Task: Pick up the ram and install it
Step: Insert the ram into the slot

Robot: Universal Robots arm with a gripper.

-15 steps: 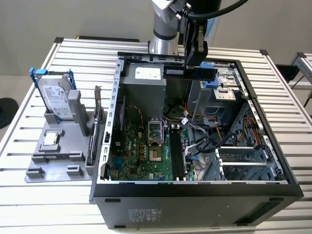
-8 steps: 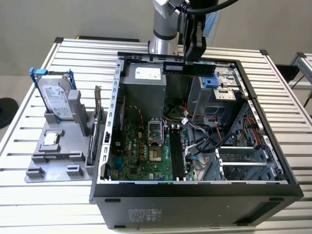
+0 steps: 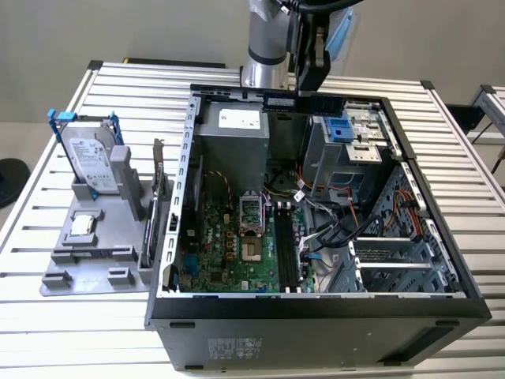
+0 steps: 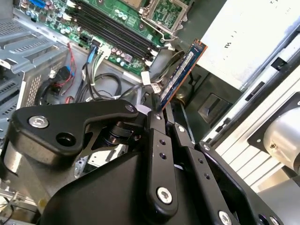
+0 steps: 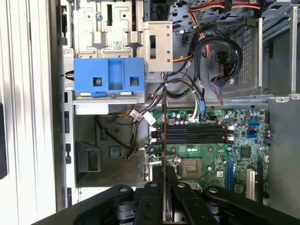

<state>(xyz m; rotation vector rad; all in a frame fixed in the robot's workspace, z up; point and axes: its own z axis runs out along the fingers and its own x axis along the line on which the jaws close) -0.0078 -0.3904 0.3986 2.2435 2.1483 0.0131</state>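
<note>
The ram (image 3: 304, 102) is a slim dark-blue stick held in the air over the far side of the open computer case (image 3: 316, 304). My gripper (image 3: 309, 85) is shut on it from above. The second wrist view has the ram (image 4: 180, 75) sticking out past the fingertips (image 4: 157, 116), its labelled flat side showing. It stands edge-on in the first wrist view as a thin strip (image 5: 164, 136) between the fingers (image 5: 172, 185). The black memory slots (image 3: 288, 253) lie on the green motherboard below, apart from the stick, and show in both wrist views (image 5: 197, 133) (image 4: 112, 33).
Inside the case are a grey power supply (image 3: 233, 138), a blue drive bracket (image 5: 108, 79), bundled cables (image 5: 206, 51) and the processor socket (image 5: 191, 167). On the exterior view's left, a grey fixture (image 3: 95, 253) holds a hard drive in a blue frame (image 3: 87, 158) and an expansion card (image 3: 155, 209).
</note>
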